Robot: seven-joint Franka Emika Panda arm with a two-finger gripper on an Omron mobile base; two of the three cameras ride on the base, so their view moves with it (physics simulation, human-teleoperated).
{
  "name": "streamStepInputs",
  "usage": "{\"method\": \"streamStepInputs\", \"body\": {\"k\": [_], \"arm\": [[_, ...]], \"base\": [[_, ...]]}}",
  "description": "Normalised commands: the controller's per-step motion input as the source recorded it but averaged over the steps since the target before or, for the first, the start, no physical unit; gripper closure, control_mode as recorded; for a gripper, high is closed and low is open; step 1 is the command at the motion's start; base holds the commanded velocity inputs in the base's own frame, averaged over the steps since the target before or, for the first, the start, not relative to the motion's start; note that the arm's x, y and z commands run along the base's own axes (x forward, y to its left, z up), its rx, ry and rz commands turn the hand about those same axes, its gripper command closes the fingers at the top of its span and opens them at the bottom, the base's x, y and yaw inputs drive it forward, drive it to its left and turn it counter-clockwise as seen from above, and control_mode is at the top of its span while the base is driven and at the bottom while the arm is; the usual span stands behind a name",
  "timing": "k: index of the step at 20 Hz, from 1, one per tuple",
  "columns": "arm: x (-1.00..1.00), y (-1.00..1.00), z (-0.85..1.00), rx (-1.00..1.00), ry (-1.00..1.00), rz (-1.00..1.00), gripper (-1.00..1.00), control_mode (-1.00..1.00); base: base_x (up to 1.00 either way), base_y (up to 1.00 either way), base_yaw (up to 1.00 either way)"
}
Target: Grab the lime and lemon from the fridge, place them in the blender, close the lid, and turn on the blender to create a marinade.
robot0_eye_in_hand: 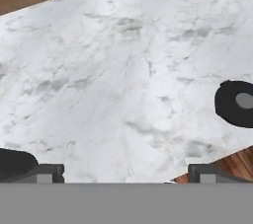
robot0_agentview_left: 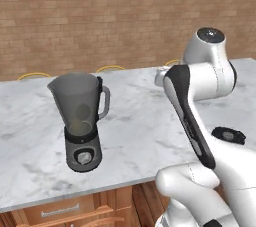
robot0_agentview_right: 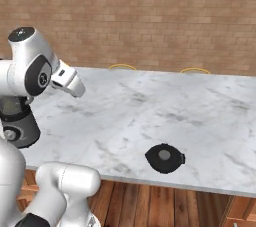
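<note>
The blender (robot0_agentview_left: 80,121) stands on the left of the marble counter (robot0_agentview_left: 140,121), its jug mouth uncovered. Through the smoky jug I make out a dark round shape, the lime (robot0_agentview_left: 83,111), above a pale yellow one, the lemon (robot0_agentview_left: 78,128). The black lid (robot0_agentview_right: 165,157) with its grey centre cap lies flat on the counter near the front edge, also seen as the lid (robot0_agentview_left: 228,135) and the lid (robot0_eye_in_hand: 237,103). My gripper (robot0_eye_in_hand: 126,174) hovers open above bare marble, empty, the lid off to its right. The arm hides most of the blender (robot0_agentview_right: 17,123) only in the right base view. The fridge is out of view.
A brick wall runs behind the counter. Yellow stool rims (robot0_agentview_left: 111,67) (robot0_agentview_right: 122,66) peek over its far edge. Wooden drawers (robot0_agentview_left: 60,211) sit under the front edge, over wood floor (robot0_agentview_right: 150,203).
</note>
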Motion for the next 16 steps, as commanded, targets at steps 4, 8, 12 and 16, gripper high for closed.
{"method": "streamStepInputs", "body": {"k": [4,8,12,16], "arm": [[-0.22,-1.00,-0.30,0.00,0.00,0.00,-1.00,-1.00],[-0.14,-1.00,-0.39,0.00,0.00,0.00,-1.00,-1.00],[0.00,-1.00,-0.36,0.00,0.00,0.14,-1.00,-1.00],[0.00,-0.90,-0.22,-0.04,0.00,0.31,-1.00,-1.00]], "base": [[0.00,0.00,0.00],[0.00,0.00,0.00],[0.00,0.00,0.00],[0.00,0.00,0.00]]}}
